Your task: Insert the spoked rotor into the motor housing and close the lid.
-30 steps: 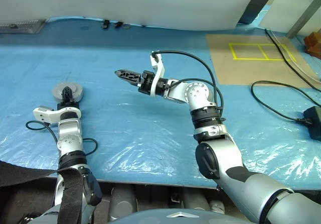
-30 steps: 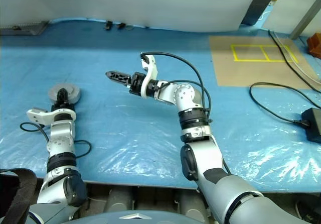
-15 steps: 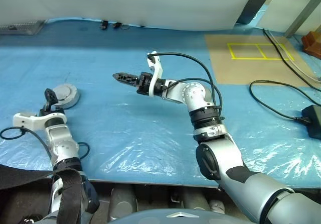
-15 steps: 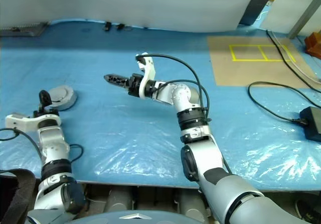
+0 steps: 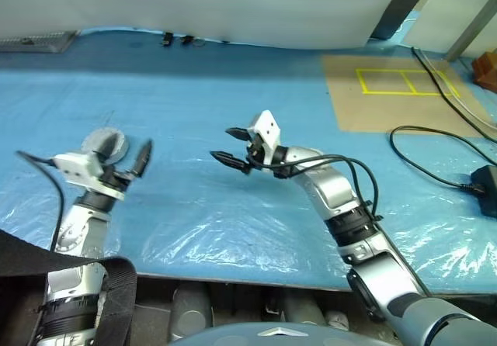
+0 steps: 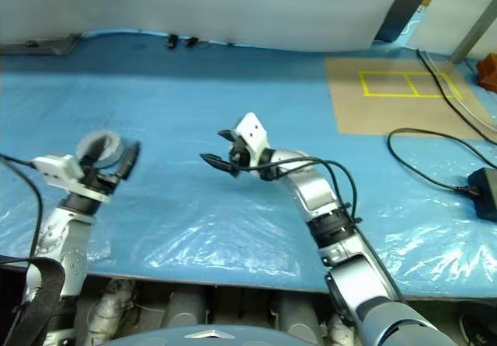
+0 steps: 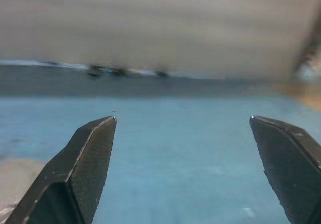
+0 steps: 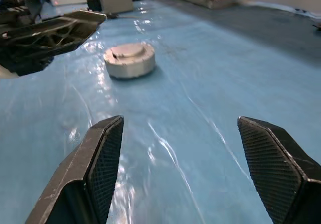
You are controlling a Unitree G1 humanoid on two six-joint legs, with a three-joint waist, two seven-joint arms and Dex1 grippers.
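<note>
Both tools are empty-handed right now: the left gripper (image 5: 133,162) has its two black fingers spread wide with nothing between them, hanging above the sheet right next to the work piece, and the right gripper (image 5: 231,146) is likewise splayed apart over the middle of the table, pointing toward the robot's left with nothing in it. Just behind the left gripper sits the motor housing (image 8: 129,60), a short round silver-grey metal can resting flat on the crinkly blue plastic sheet (image 5: 233,222) that covers the table. From the right wrist view it looks like a closed puck: the lid (image 8: 128,50), a thin plain grey disc, lies flat on top with a slightly raised round step in the middle, and no copper windings are on show. There's also no shiny spoked wheel lying loose on the sheet, so my read is the rotor is already inside and the lid is shut, meaning the job is basically finished and nothing's left but pulling the arms clear. Fair warning though, the can is small and partly hidden by the left wrist in the head views, so I can't swear the lid is seated all the way round. Further out, there's a brown cardboard patch with yellow tape squares (image 5: 396,86) and black cables (image 5: 435,156) off to the robot's right.
</note>
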